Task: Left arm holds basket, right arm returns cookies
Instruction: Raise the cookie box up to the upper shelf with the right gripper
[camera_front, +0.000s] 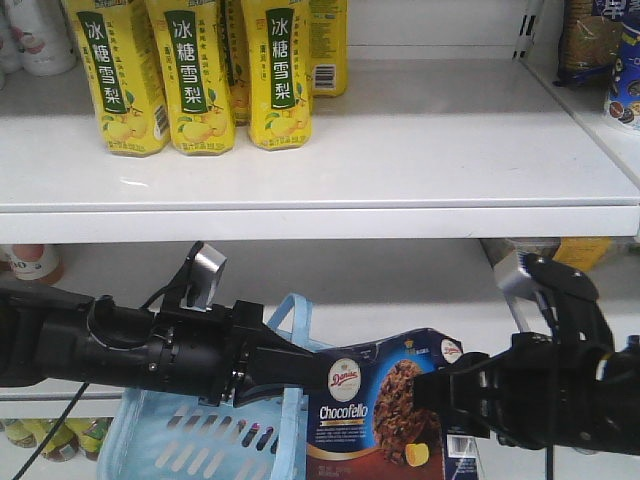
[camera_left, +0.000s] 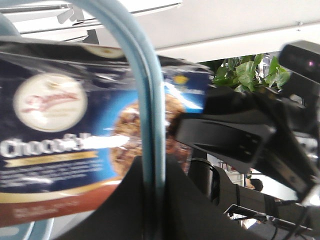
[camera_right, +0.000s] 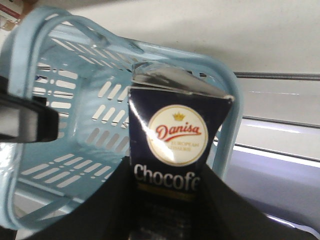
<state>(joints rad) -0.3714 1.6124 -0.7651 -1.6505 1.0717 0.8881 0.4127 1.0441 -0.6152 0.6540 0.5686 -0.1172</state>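
My left gripper (camera_front: 288, 376) is shut on the curved handle (camera_left: 148, 115) of the light blue basket (camera_front: 175, 440), which hangs low at the left. In the left wrist view both black jaws press against the handle bar on either side, with the left gripper (camera_left: 152, 197) at the bottom. The dark navy Chocofello cookies (camera_front: 375, 410) box is upright just right of the handle, above the basket rim. My right gripper (camera_front: 442, 395) is shut on its right side. In the right wrist view the cookies (camera_right: 172, 132) stand between the right gripper's (camera_right: 167, 202) jaws, in front of the basket (camera_right: 70, 100).
Yellow drink bottles (camera_front: 195, 75) stand on the upper white shelf (camera_front: 330, 190), whose front edge runs above both arms. A lower shelf (camera_front: 400, 280) lies behind the grippers. Packaged goods (camera_front: 600, 50) sit at the upper right.
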